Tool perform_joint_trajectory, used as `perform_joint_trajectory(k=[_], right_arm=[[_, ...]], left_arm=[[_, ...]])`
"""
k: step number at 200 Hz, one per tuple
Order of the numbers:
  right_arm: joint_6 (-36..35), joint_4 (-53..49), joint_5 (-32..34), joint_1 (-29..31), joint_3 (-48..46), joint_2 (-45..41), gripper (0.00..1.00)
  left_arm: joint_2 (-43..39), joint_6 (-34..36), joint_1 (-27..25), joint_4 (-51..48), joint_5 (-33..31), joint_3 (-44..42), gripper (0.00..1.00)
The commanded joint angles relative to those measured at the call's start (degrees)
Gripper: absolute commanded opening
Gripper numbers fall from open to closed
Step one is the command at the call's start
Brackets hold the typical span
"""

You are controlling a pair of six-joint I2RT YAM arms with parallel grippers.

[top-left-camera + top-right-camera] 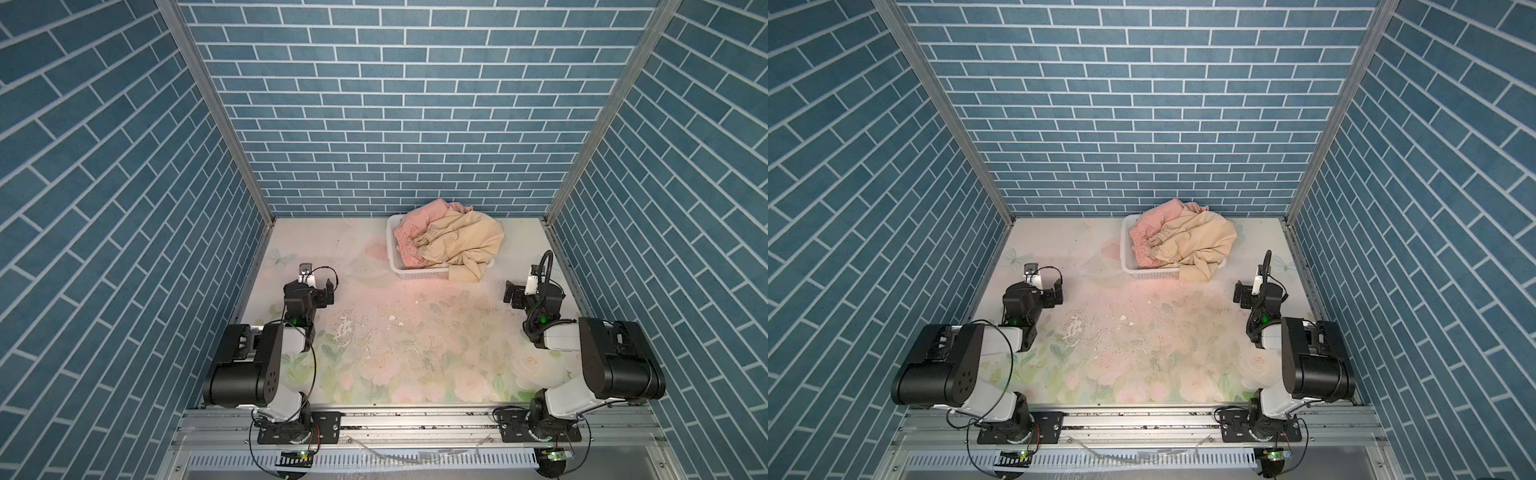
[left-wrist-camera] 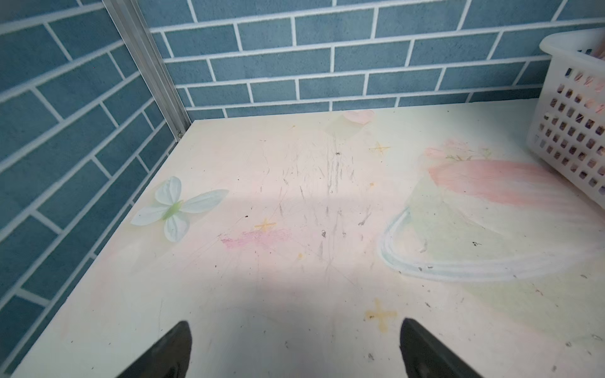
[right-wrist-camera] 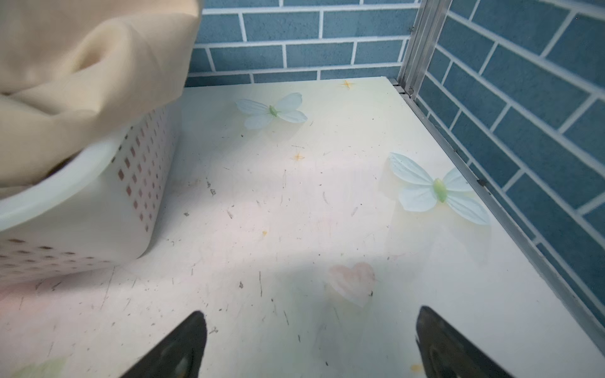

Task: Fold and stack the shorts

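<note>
Crumpled together in the basket (image 1: 424, 274) at the back of the table (image 1: 415, 357), right of centre in both top views: tan shorts (image 1: 461, 243) on top, draped over the right rim and the front right corner, one end hanging well above the table; pink shorts (image 1: 417, 220) underneath and to the left, gathered waist showing beside the tan waist; neither folded. Left pincer (image 2: 294, 322) wide open, holding nothing, poised above the table, well apart from the basket and off to its left side; right pincer (image 3: 311, 311) likewise spread wide and empty, near the basket's right side, tan cloth hanging over the rim close by in the right wrist view.
</note>
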Motion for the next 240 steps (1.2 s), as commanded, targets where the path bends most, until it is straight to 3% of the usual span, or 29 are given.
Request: perform_joint_trajectory(k=[1, 207, 240], right_arm=[[-0.59, 0.58, -0.36, -0.11, 0.65, 0.11, 0.99], [-0.15, 0.11, -1.33, -0.7, 0.94, 0.18, 0.99], [-0.11, 0.38, -1.39, -0.81, 0.75, -0.17, 0.95]], left_arm=[[0.16, 0.44, -0.14, 0.14, -0.35, 0.37, 1.0], [0.27, 0.53, -0.23, -0.3, -0.35, 0.63, 1.0], [-1.15, 0.33, -0.31, -2.55, -1.17, 1.36, 1.0]])
